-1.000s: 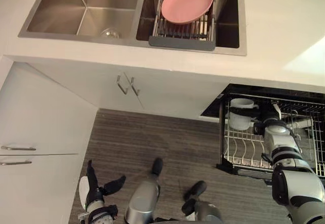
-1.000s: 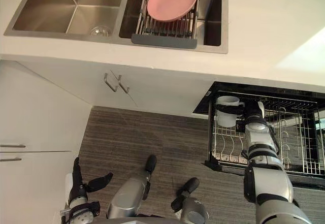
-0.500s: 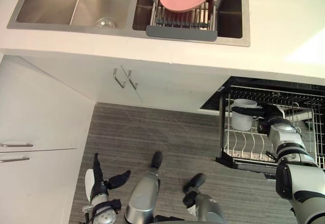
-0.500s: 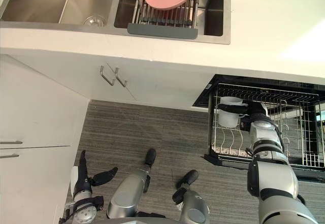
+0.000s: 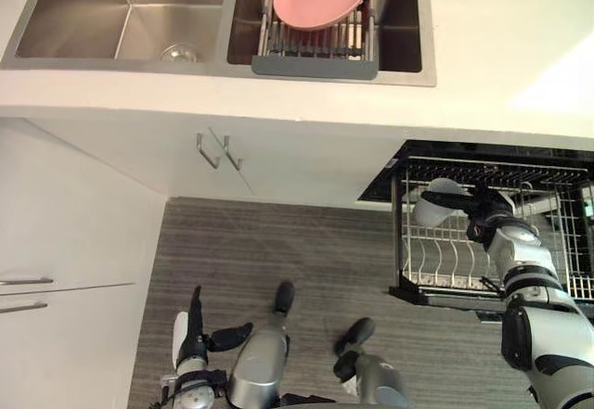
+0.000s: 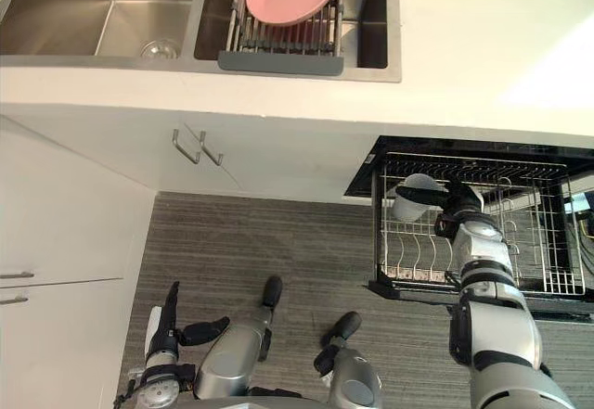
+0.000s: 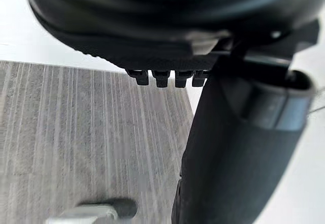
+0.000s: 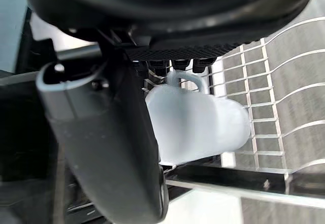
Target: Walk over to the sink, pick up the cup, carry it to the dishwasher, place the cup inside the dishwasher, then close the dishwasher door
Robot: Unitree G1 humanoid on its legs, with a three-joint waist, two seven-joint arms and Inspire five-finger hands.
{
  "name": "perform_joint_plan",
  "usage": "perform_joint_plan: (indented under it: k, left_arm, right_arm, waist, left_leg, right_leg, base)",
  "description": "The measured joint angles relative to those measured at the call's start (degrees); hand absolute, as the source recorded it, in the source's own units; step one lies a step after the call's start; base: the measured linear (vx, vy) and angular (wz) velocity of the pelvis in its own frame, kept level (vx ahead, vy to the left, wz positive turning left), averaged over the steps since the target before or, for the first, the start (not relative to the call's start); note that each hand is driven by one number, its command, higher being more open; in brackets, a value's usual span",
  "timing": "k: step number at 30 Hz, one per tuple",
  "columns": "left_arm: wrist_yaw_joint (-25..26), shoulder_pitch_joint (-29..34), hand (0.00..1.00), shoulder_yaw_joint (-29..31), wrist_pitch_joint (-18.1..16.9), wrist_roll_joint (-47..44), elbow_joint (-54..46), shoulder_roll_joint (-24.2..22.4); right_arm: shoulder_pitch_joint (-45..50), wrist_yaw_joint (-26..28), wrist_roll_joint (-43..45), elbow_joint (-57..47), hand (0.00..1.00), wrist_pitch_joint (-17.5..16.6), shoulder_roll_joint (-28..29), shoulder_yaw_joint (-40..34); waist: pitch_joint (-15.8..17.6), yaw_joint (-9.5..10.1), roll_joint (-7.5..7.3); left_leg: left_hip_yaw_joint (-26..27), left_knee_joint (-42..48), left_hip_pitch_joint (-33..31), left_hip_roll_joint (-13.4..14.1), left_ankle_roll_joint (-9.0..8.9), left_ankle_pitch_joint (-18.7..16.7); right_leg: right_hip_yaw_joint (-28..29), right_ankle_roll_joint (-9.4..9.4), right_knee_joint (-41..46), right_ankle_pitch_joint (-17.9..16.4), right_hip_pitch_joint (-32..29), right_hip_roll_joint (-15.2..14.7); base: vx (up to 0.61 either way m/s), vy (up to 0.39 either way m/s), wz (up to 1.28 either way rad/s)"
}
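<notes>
Below, dishwasher rack [image 5: 400,242] tines stand under cup [image 5: 430,212] held by right hand [image 5: 484,216].

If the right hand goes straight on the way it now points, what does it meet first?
Most likely the white cup. It lies tilted just past the right hand, inside the dishwasher rack. The wires of the rack come behind it. Whether they already touch is unclear.

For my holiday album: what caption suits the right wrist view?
The robot hand holds a white cup over the dishwasher rack.
</notes>
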Motion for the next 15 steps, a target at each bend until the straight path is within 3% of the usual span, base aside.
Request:
perform_joint_plan:
  k: [5, 12, 13, 15]
  left_arm:
    - [-3.31, 0.99, 1.00, 1.78, 0.06, -2.57, 3.05, 0.13]
    - [-3.81, 5.83, 1.00, 8.93, -0.51, -5.83, 3.14, -0.92]
    - [-4.67, 6.48, 1.00, 11.48, -0.51, -8.25, 4.07, -1.21]
    - [-5.27, 6.74, 1.00, 15.76, -0.45, -8.70, 6.19, -2.15]
  right_arm:
    - [9.14, 1.79, 0.99, -10.21, 1.00, -0.75, 4.15, 0.01]
    - [21.33, -0.41, 0.92, -26.91, 1.00, -1.46, 10.27, -0.51]
    - [22.40, -0.61, 0.89, -30.16, 1.00, -1.58, 10.50, -1.45]
    - [23.91, -1.76, 0.94, -35.19, 1.00, -2.07, 10.85, -5.70]
  waist:
    - [-3.52, -1.45, -1.20]
    - [-7.91, -2.75, -0.96]
    - [-8.36, -2.97, -0.48]
    - [-9.22, -3.58, 0.18]
  left_leg:
    - [0.79, -1.42, 2.64, -0.16, -0.06, -0.06]
    - [-1.58, -0.52, 3.69, -0.48, -0.23, -0.21]
    - [-1.22, -0.69, 3.07, -0.14, -0.06, -1.05]
    - [5.07, -0.45, 1.63, 1.21, -0.09, -1.95]
  right_leg:
    - [0.65, 0.20, -0.75, 0.10, 1.93, -0.02]
    - [-1.35, 1.08, -0.88, -0.73, 5.24, -0.07]
    - [-1.99, 1.10, -0.51, -1.19, 5.02, -0.09]
    - [-4.51, 1.59, -0.69, -1.61, 5.05, -0.68]
  base:
    - [0.06, 0.009, -0.06]
    - [-0.03, 0.009, 0.20]
    - [-0.13, 0.025, 0.36]
    - [-0.10, 0.030, 0.61]
